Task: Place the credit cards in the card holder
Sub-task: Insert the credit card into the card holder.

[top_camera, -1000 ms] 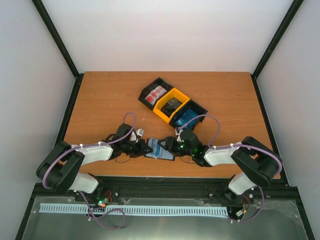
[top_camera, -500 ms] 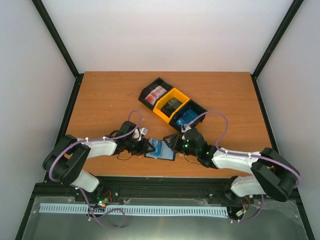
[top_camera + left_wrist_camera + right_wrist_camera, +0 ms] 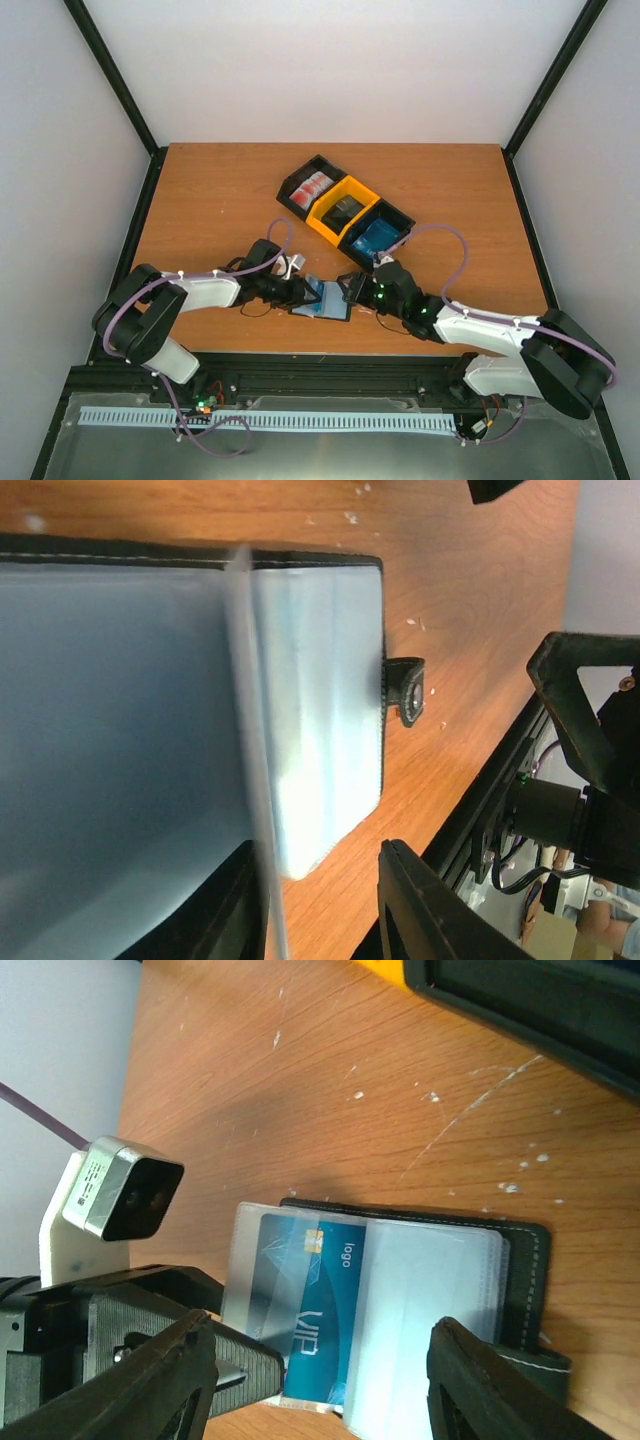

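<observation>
A wooden table [image 3: 200, 200] stands enclosed by white walls [image 3: 330, 70] and black posts [image 3: 112, 75].

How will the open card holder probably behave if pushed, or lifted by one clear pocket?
The card holder lies flat and thin on the wooden table, so a push would probably slide it, not tip it. Its clear pockets fan loosely like pages; lifted by one, the rest would likely hang floppy. The blue card inside looks smooth and might slip out.
</observation>
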Robot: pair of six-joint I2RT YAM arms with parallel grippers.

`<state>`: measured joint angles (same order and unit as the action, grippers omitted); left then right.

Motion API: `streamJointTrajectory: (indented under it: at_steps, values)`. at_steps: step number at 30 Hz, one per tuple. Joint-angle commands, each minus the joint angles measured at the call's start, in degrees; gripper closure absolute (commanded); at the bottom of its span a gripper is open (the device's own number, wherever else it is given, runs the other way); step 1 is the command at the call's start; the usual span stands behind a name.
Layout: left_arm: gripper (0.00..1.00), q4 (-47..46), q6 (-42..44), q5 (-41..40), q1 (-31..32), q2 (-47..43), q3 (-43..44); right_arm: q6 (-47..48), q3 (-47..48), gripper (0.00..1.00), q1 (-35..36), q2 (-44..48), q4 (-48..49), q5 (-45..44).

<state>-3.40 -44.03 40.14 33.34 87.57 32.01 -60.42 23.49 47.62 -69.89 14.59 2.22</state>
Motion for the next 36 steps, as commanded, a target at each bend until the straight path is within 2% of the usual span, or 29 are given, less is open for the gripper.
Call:
streamJointTrajectory:
  at_steps: [1, 4, 11, 19, 24, 29, 33, 36]
  values:
    - [0.66, -1.6, 0.3, 0.1, 2.5, 1.3, 3.4, 0.5, -1.3, 0.42, 0.0, 3.5, -3.9, -5.0]
    - [0.64, -2.0, 0.0, 0.1, 4.2, 2.0, 4.2, 0.4, -1.7, 0.42, 0.0, 5.9, -6.5, -7.0]
    - [0.52, -3.7, -0.1, 1.3, 5.1, 2.9, 4.2, 0.4, -2.1, 0.42, 0.0, 9.6, -10.1, -9.6]
    - [0.38, -10.2, -1.9, 7.6, 5.4, 4.9, 3.8, 1.5, -1.6, 0.42, 0.0, 12.1, -13.2, -11.4]
    - [0.35, -10.8, -1.7, 7.8, 5.4, 5.5, 3.9, 2.3, -1.3, 0.42, 0.0, 13.0, -14.2, -11.9]
    - [0.35, -5.0, 0.6, 1.0, 5.4, 0.0, 4.7, 5.5, -0.2, 0.42, 0.0, 12.0, -13.5, -9.2]
    - [0.22, 5.3, 1.6, -14.4, 5.4, -7.1, 6.8, 8.7, 4.1, 0.42, 0.0, 12.1, -18.5, -8.7]
    - [0.15, 11.8, 1.4, -24.2, 4.9, -13.4, 7.5, 11.1, 10.2, 0.42, -0.6, 13.0, -26.7, -12.2]
